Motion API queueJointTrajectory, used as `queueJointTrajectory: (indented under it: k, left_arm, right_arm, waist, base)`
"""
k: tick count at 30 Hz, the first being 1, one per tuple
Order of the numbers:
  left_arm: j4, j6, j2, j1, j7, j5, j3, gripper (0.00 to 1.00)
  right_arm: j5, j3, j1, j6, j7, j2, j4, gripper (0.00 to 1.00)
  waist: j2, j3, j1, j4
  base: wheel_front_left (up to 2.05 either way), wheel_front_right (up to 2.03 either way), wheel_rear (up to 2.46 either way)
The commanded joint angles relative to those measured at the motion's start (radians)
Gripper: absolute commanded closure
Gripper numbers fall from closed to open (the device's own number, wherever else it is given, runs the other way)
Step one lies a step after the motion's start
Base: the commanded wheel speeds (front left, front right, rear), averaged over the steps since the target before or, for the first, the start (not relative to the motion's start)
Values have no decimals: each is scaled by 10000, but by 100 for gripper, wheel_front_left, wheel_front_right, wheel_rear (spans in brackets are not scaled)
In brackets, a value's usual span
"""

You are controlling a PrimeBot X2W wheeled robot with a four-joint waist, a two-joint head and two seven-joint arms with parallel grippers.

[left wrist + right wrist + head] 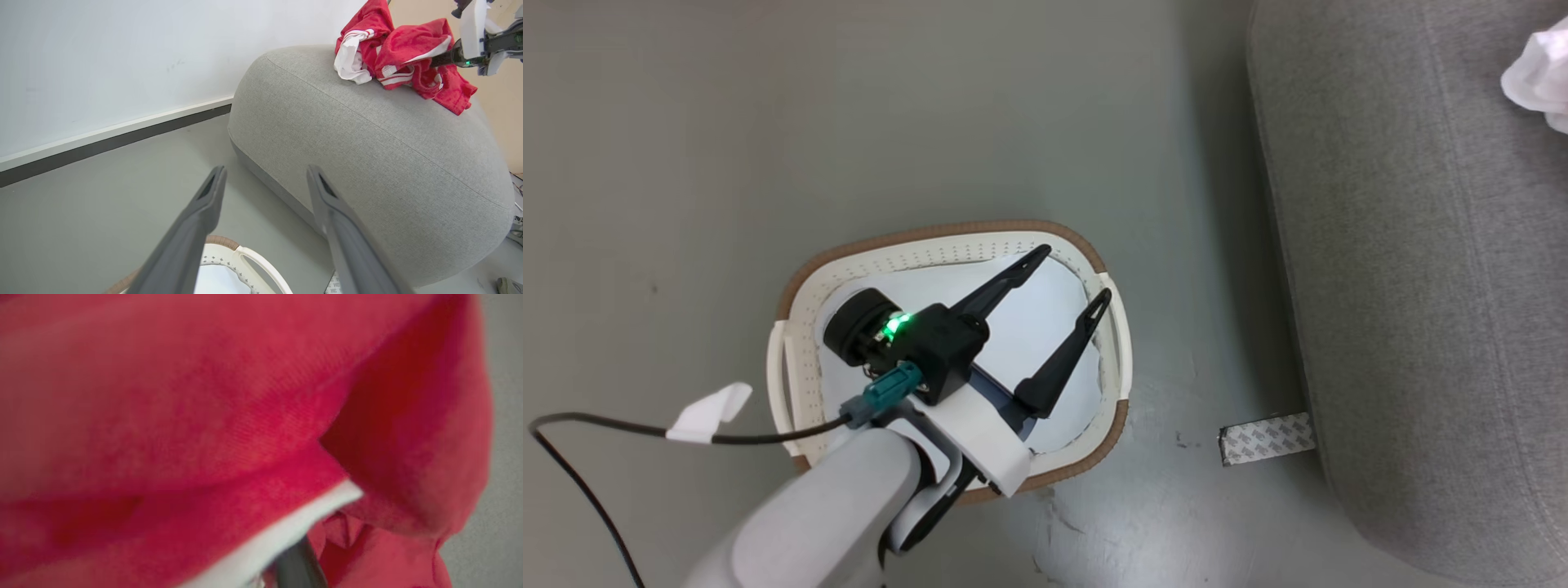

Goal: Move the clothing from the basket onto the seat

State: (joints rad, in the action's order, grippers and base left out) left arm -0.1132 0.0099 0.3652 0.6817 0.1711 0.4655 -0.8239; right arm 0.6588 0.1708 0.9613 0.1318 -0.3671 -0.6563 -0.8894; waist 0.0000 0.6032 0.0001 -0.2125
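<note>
The clothing point(400, 49), red with white stripes and panels, lies bunched on top of the grey seat point(367, 163). My right gripper point(439, 61) reaches into it from the right, and its dark fingers are buried in the cloth. Up close, red clothing point(204, 416) folds over one finger point(298, 563), so the jaws look shut on it. My left gripper point(1075, 272) hangs open over the white basket point(947, 233), nothing between its fingers. The basket holds a pale liner pad point(1029, 327). The seat point(1421, 286) stands right of the basket, with white cloth point(1539, 73) at its far edge.
A grey patterned strip point(1266, 437) lies on the floor against the seat's base. A black cable with a white tag point(707, 412) runs to my left arm. A white wall with a dark baseboard point(122, 134) stands behind the seat.
</note>
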Motion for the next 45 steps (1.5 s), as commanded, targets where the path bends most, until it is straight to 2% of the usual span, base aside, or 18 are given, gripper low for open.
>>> queueJointTrajectory:
  k: [1, 3, 5, 6, 7, 13, 18, 25, 29, 35, 40, 45]
  left_arm:
    - [-57, 47, 21, 88, 102, 5, 28, 0]
    - [-140, 46, 0, 99, 174, 41, 38, 0]
    - [-244, 27, -32, 86, 222, 82, 27, 0]
    - [-300, 16, -48, 62, 236, 109, 27, 0]
    - [-358, 16, -69, 35, 276, 135, 29, 0]
    - [-729, 35, -249, -208, 526, 265, 43, 0]
    - [-1120, 32, -441, -535, 733, 421, 64, 0]
    - [-1590, 149, -677, -1301, 889, 804, 363, 0]
    - [-1668, 313, -774, -1834, 925, 932, 774, 0]
    - [-1256, 509, -811, -2720, 929, 1070, 2062, 0]
    - [-973, 708, -734, -3404, 931, 913, 3109, 0]
    - [-890, 683, -645, -3964, 932, 720, 3890, 0]
  right_arm:
    - [72, 58, 154, -23, -192, 29, -94, 84]
    - [120, 132, 233, -23, -413, 89, -131, 69]
    - [135, 185, 303, -23, -448, 73, -163, 60]
    - [117, 223, 319, -23, -466, 87, -187, 45]
    - [89, 261, 332, -23, -479, 102, -206, 0]
    - [-2, 529, 195, -23, -678, 139, -343, 0]
    - [-62, 930, -175, -23, -1385, 94, -355, 0]
    - [101, 1665, -823, -23, -1870, -243, 781, 0]
    - [258, 2037, -1324, -23, -1569, -555, 1822, 0]
    - [422, 2401, -2045, -23, -662, -743, 3425, 0]
    - [546, 2327, -2605, -23, 88, -552, 4558, 0]
    - [319, 1916, -3404, -23, 1045, -220, 5587, 0]
  waist:
    - [0, 62, -1, 63]
    - [0, 69, -1, 72]
    - [0, 17, -1, 74]
    - [0, -44, -1, 70]
    - [0, -125, -1, 60]
    - [0, -916, -1, -10]
    - [0, -1976, -1, 38]
    - [0, -3671, -1, 271]
    - [0, -4511, -1, 519]
    - [0, -5336, -1, 905]
    - [0, -5704, -1, 1208]
    - [0, -5984, -1, 1516]
  base:
    - [0, 0, 0]
    - [0, 0, 0]
    - [0, 0, 0]
    - [0, 0, 0]
    - [0, 0, 0]
    - [0, 0, 0]
    - [0, 0, 0]
    - [0, 0, 0]
    - [0, 0, 0]
    - [0, 0, 0]
    - [0, 0, 0]
    - [0, 0, 0]
